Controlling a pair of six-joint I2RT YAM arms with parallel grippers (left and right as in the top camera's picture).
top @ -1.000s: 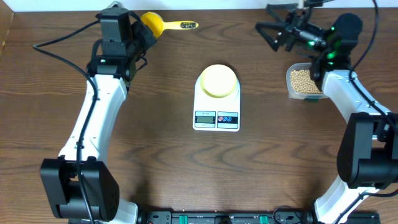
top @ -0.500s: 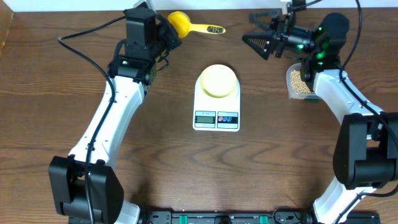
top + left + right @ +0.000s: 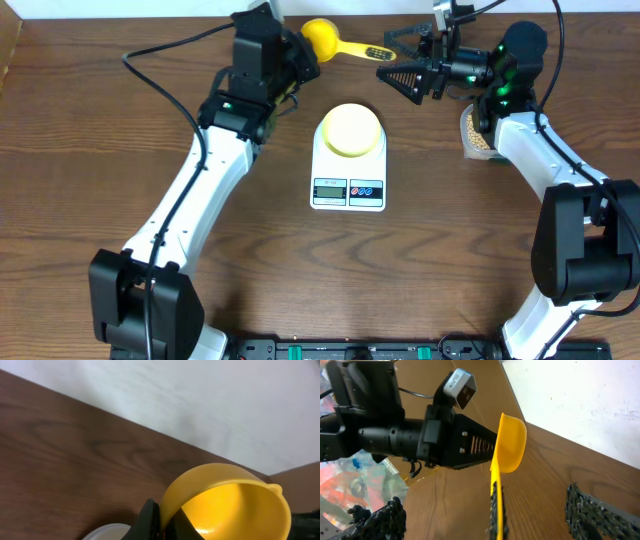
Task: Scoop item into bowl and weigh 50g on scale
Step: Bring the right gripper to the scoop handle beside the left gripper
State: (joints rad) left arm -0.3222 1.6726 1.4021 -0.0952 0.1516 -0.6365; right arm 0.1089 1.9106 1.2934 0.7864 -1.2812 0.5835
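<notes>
**A:** Where do we have the scoop (image 3: 322,38)?

**B:** We hold it in our left gripper (image 3: 300,54). The jaws are pressed together on the rim of the yellow cup. In our left wrist view the black fingertips (image 3: 148,516) nip that rim at the bottom edge of the picture.

**A:** And our right gripper (image 3: 400,58)?

**B:** Spread wide. From the right wrist we see its two fingers (image 3: 384,519) standing on either side of the scoop's handle (image 3: 495,505), which runs up between them. There is a gap on both sides, so we touch nothing there.

**A:** Where do we find the beans (image 3: 478,138)?

**B:** In the clear tub (image 3: 466,128) on the right side of the table (image 3: 80,180), partly hidden under our right arm. We cannot tell from these views how full the tub is.

**A:** The bowl (image 3: 350,130) and the scale (image 3: 348,170)?

**B:** The pale yellow bowl sits on the white scale's platform, about mid-table. The display and the two buttons face our base. We carry the scoop behind the scale, near the table's far edge, with its cup to the left and its handle pointing right into our open right fingers. The tub stands to the right of the scale, apart from it.
</notes>
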